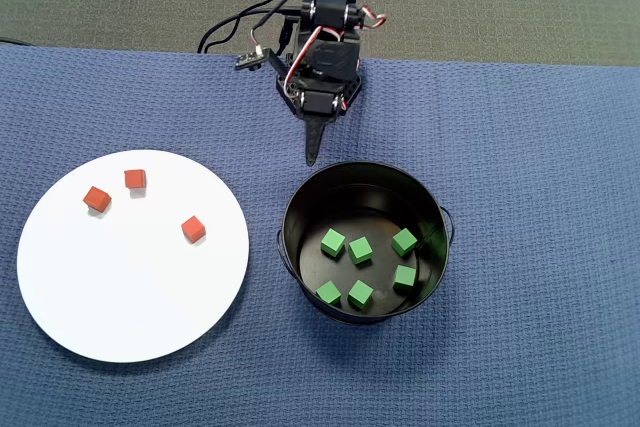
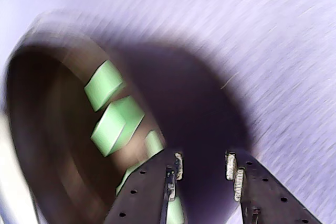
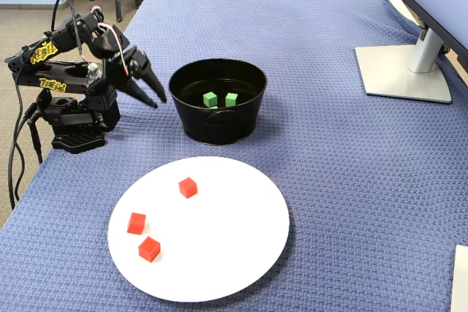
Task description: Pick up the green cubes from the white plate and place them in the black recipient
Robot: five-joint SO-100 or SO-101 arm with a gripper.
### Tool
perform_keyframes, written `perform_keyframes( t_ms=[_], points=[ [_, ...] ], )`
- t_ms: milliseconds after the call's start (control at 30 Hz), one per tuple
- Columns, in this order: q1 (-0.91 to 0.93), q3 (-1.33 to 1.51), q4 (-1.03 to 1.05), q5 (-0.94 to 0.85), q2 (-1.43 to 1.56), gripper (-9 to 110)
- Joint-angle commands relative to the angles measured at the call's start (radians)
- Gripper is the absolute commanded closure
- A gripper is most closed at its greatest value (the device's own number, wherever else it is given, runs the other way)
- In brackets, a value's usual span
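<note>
Pot (image 1: 300, 205): black, on blue cloth (image 1: 540, 147), right of plate in overhead view. Holds 6 green cubes (image 1: 361, 249), loose on pot floor; 2 show over the rim in fixed view.
Plate (image 1: 130, 287): white, carries 3 red cubes (image 1: 193, 229) only, well apart.
Gripper (image 2: 203, 165): empty, jaws a little apart in wrist view (blurred), just outside pot rim, tips aimed toward pot. Arm (image 3: 69, 71) folded back at table edge.
</note>
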Motion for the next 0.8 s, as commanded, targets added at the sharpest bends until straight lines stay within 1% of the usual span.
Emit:
perform_keyframes(
  t_ms=[0, 167, 600, 767],
  points=[
    [0.058, 0.109, -0.064, -0.055, 0.008, 101],
    [0.086, 0.189, -0.094, -0.044, 0.008, 101],
    [0.066, 0.199, -0.115, -0.043, -0.021, 101],
    [0.063, 0.198, -0.172, -0.032, -0.075, 101]
  ],
)
